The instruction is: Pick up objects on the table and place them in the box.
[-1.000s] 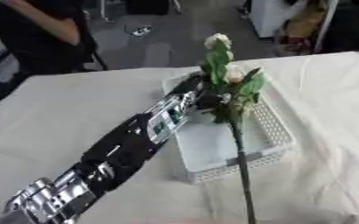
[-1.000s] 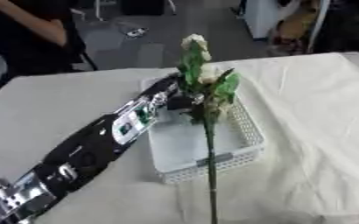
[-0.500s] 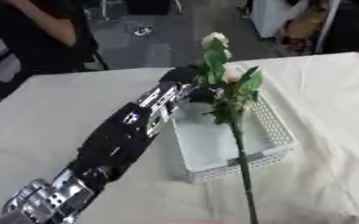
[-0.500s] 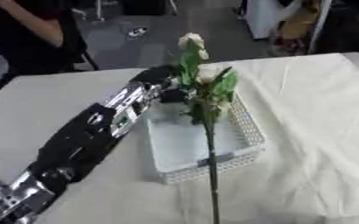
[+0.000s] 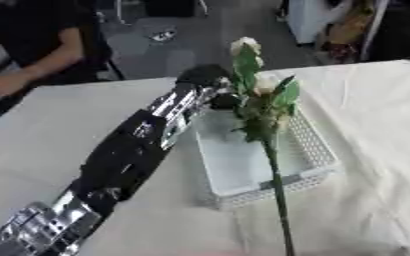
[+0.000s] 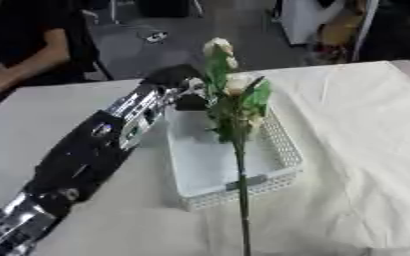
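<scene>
A long-stemmed flower [image 5: 263,107] with white blossoms and green leaves stands upright in front of the white mesh basket [image 5: 278,187]. Its stem runs down out of the bottom edge, so what holds it is hidden. My left arm reaches from the lower left up to the basket's far left corner. My left hand [image 5: 204,77] sits there, right beside the leaves, and a dark part of it lies behind them. Whether it touches the flower is not visible. The basket's floor looks bare. My right hand appears in neither view.
A cream cloth covers the table [image 5: 375,130], wrinkled on the right. A person in black [image 5: 33,45] sits beyond the far left edge, with grey floor and furniture behind the table.
My left hand has risen a little at the basket's far left corner. The flower has stayed almost where it was.
</scene>
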`<state>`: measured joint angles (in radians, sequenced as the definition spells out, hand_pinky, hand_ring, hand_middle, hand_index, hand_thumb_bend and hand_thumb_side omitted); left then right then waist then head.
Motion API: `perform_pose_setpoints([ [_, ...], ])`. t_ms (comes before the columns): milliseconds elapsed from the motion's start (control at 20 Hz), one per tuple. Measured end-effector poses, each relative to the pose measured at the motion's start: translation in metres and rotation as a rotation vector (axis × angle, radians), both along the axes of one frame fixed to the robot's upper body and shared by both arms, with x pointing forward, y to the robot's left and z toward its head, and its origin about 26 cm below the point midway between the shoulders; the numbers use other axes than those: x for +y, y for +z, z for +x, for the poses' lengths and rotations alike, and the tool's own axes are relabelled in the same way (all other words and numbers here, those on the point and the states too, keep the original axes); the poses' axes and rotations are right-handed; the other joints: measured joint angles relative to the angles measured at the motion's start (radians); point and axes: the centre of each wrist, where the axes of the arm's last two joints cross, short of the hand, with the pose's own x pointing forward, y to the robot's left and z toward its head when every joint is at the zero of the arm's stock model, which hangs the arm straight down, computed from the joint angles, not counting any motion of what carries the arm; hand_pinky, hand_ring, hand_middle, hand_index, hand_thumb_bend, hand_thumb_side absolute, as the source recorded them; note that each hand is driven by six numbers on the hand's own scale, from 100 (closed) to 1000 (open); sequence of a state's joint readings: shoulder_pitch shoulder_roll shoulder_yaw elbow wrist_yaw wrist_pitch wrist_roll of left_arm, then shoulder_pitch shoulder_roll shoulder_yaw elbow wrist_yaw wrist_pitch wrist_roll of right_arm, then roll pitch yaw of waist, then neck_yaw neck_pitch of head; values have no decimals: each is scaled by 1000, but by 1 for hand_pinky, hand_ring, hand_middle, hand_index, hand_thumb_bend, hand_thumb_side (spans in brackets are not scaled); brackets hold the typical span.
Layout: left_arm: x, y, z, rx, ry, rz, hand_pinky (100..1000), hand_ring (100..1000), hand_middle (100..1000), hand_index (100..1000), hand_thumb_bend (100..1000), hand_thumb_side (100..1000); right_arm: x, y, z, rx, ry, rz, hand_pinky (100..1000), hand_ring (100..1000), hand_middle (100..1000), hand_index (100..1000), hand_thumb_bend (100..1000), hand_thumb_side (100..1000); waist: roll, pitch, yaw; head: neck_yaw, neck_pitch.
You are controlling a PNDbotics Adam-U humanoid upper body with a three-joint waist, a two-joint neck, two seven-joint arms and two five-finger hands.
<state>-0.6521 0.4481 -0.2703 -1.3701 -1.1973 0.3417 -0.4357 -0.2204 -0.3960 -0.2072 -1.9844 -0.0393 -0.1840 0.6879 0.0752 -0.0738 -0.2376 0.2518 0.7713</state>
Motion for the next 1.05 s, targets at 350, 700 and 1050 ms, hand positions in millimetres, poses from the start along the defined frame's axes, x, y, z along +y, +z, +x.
perform_pose_setpoints([
  [350,76,97,-72,-341,101,174,935,896,897,881,877,598,-2,0,-1,-2,-12,-4,717,780,849,991,100,468,3,1,15,-32,0],
  [700,110,91,-126,-766,19,-72,722,830,851,880,639,599,-5,1,-1,-10,-26,1,717,780,848,987,100,467,-12,11,35,-42,0],
  [1050,116,16,-143,-1094,-90,-772,602,792,842,914,565,814,-6,1,-2,-17,-38,4,716,779,847,985,100,461,-22,23,48,-43,0],
])
